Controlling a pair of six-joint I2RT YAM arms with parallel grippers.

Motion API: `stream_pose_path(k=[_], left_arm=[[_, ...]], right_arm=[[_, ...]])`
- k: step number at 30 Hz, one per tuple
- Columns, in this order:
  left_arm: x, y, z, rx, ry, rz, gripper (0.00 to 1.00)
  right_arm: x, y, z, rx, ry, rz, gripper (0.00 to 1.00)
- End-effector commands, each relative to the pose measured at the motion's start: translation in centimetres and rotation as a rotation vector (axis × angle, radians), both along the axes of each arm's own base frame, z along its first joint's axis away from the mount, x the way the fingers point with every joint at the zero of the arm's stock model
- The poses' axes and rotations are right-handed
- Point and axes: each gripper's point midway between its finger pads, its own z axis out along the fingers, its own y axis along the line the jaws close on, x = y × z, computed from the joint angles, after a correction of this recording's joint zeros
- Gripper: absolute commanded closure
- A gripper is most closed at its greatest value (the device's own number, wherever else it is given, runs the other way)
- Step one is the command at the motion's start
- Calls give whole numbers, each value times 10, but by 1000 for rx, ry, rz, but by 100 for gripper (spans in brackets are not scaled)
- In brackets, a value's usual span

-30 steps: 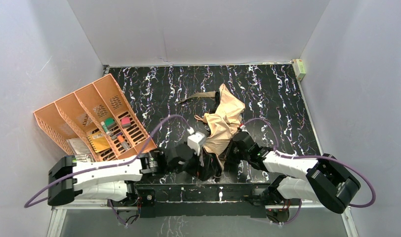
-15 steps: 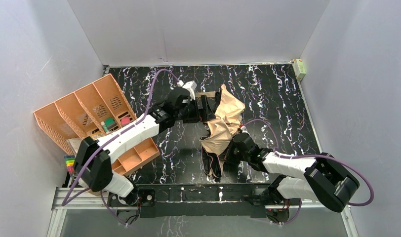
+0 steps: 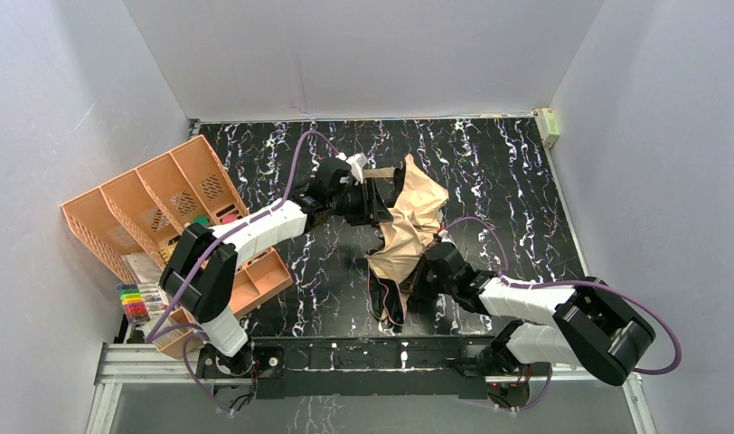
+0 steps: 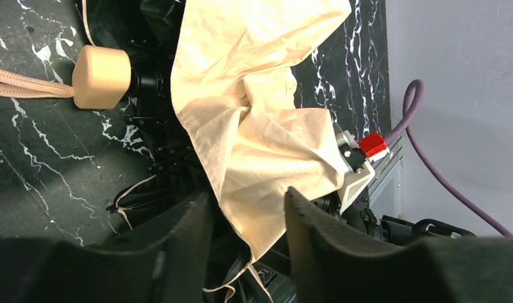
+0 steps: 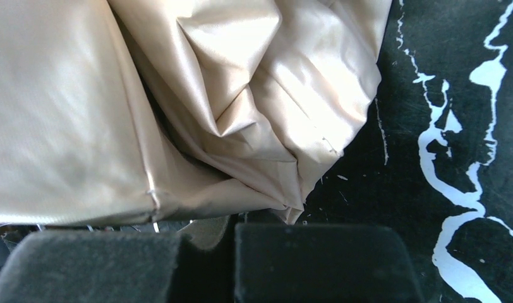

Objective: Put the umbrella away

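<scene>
Plain grey walls box in a black worktop (image 3: 508,172) veined with white, like polished marble. Near its middle lies the umbrella (image 3: 409,221), collapsed but loose. Its canopy (image 5: 241,82) is a thin, slightly shiny tan cloth, crumpled into soft folds, and thin black ribs (image 4: 165,139) splay out beneath it. A smooth, rounded light-tan handle (image 4: 101,76) sticks out at the far end, trailing a flat woven strap (image 4: 26,83).

The right tool (image 5: 206,237) is closed at the near end, with a sliver of cloth in the seam between its pads, so it looks to be pinching a fold. The left tool (image 4: 246,211) straddles a hanging flap of canopy with its jaws part-way apart. It does not grip the flap yet.

The step in hand seems to be gathering the cloth. Next it needs drawing snug round the shaft, and the limp fabric may slip or spring back.

A ribbed orange plastic organizer (image 3: 155,212) stands well apart at the left.
</scene>
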Motion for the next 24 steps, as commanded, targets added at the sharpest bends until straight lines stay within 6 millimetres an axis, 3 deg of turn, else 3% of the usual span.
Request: stream_pose_path(k=[1, 2, 3, 8, 10, 16, 20, 24], left_arm=[[9, 0, 4, -39, -35, -24, 63], [11, -1, 4, -43, -39, -25, 65], [16, -3, 6, -69, -55, -35, 74], [19, -7, 18, -100, -87, -67, 100], [18, -8, 29, -112, -114, -89, 100], [2, -9, 88, -198, -232, -173, 100], [-31, -14, 117, -220, -293, -260, 100], [-77, -19, 111, -182, -297, -333, 100]], right_arm=[[-12, -22, -26, -126, 46, 4, 98], [-13, -22, -26, -126, 47, 3, 98], [-12, -22, -26, -124, 45, 2, 98], [-12, -23, -26, -126, 43, 0, 98], [-11, -22, -25, -124, 42, -1, 98], [-7, -18, -21, -108, 29, -5, 98], [-5, -13, -19, -86, 29, -12, 98], [-3, -9, -17, -68, 24, -12, 98]])
